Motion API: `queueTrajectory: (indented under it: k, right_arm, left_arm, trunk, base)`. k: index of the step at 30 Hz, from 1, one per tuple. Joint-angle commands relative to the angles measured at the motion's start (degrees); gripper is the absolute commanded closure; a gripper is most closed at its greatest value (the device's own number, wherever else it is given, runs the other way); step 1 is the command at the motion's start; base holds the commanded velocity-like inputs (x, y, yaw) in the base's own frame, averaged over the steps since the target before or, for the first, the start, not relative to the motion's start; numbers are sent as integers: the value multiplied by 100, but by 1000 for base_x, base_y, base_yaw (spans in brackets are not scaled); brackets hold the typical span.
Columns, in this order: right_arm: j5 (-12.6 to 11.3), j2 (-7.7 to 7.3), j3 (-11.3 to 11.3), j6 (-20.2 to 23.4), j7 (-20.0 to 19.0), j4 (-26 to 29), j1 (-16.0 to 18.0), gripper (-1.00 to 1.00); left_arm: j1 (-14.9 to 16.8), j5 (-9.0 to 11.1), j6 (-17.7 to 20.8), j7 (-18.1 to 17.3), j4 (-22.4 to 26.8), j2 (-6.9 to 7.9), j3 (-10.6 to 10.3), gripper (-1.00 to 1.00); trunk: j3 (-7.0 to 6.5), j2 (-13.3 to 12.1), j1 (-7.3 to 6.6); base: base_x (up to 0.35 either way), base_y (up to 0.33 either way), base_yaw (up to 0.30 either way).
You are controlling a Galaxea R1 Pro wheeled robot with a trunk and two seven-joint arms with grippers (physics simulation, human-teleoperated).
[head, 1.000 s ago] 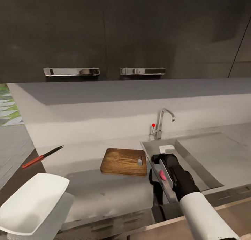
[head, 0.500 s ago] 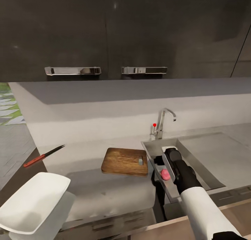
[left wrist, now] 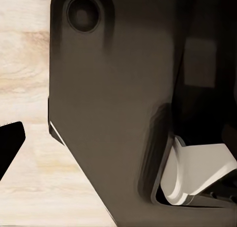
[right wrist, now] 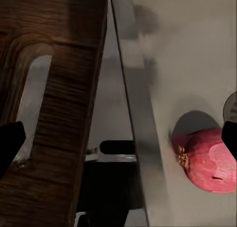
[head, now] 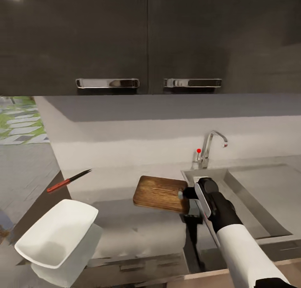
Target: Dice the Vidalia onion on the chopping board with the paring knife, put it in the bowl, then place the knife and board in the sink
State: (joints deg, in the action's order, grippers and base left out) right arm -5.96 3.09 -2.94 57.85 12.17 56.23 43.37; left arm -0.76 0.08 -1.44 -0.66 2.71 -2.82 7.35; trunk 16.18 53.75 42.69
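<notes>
The wooden chopping board (head: 160,192) lies on the grey countertop (head: 129,227), its slot end against the sink (head: 255,192); the board (right wrist: 54,103) and its slot fill one side of the right wrist view. A pink-red onion (right wrist: 210,160) rests on the sink floor close to the rim. My right gripper (head: 189,201) hangs open over the sink's left rim, one fingertip (right wrist: 10,144) over the board, the other beside the onion. The paring knife (head: 69,180) lies far left. The white bowl (head: 58,231) stands at the front left. My left gripper (left wrist: 10,149) points at the robot's dark body.
The chrome tap (head: 211,146) with its red knob (head: 198,150) stands behind the sink. Dark wall cabinets with chrome handles (head: 108,83) hang overhead. The countertop ends at the left just past the knife, with floor beyond. Light wood floor (left wrist: 24,68) lies below the left arm.
The camera has swung left, shifting the whole picture right. My right gripper has moved from over the sink towards the board's slot end, and the onion is now hidden in the head view.
</notes>
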Motion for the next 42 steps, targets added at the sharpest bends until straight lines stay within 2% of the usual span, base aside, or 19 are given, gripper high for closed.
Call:
queueTrajectory:
  k: [1, 6, 8, 10, 11, 13, 16, 19, 21, 22, 25, 42]
  right_arm:
    - [-62, -1, -8, 15, 57, 4, 4, -100]
    - [-62, -1, 75, 10, 57, 3, 4, -100]
    - [-59, -1, 183, 8, 57, 2, 5, -100]
    - [-57, -1, 342, 6, 57, 2, 5, -100]
    - [-56, -3, 551, 2, 57, 2, 5, -100]
    - [-55, -6, 739, 0, 62, 2, 5, -100]
    - [-49, -14, 890, -1, 73, -6, 21, -100]
    - [-41, -39, 949, -3, 178, -172, 141, -100]
    - [-39, -63, 962, -9, 302, -434, 276, -100]
    - [-40, -99, 974, -20, 465, -759, 422, -100]
    - [-56, -150, 1035, -39, 644, -1054, 561, -100]
    - [-410, -103, 1111, -37, 716, -1150, 611, -100]
  left_arm:
    - [-3, 1, -5, -6, 10, -4, 39, -100]
    - [-3, 1, -5, -7, 10, -6, 39, -100]
    - [-3, 1, -5, -8, 10, -7, 39, -100]
    - [-3, 1, -5, -6, 10, -8, 39, -100]
    - [-3, 1, -5, -5, 10, -8, 39, -100]
    - [-3, 1, -5, -6, 10, -8, 39, -100]
    - [-3, 1, -5, -6, 10, -8, 39, -100]
    - [-3, 1, -5, -5, 10, -8, 39, -100]
    - [-3, 1, -5, -7, 10, -8, 39, -100]
    - [-3, 1, -5, -5, 10, -8, 39, -100]
    - [-3, 1, -5, -5, 10, -8, 39, -100]
    - [-3, 1, -5, -4, 10, -24, 39, -100]
  trunk:
    - [7, 5, 1]
    - [9, 5, 1]
    - [9, 5, 1]
    - [9, 5, 1]
    - [9, 5, 1]
    - [9, 5, 1]
    - [9, 5, 1]
    - [9, 5, 1]
    - [9, 5, 1]
    - [9, 5, 1]
    - [9, 5, 1]
    - [9, 5, 1]
  base:
    - [0, 0, 231]
    - [0, 0, 155]
    - [0, 0, 52]
    - [0, 0, 27]
    - [0, 0, 12]
    - [0, 0, 8]
    - [0, 0, 3]
    - [0, 0, 1]
    - [0, 0, 0]
    - [0, 0, 0]
    - [0, 0, 0]
    - [0, 0, 0]
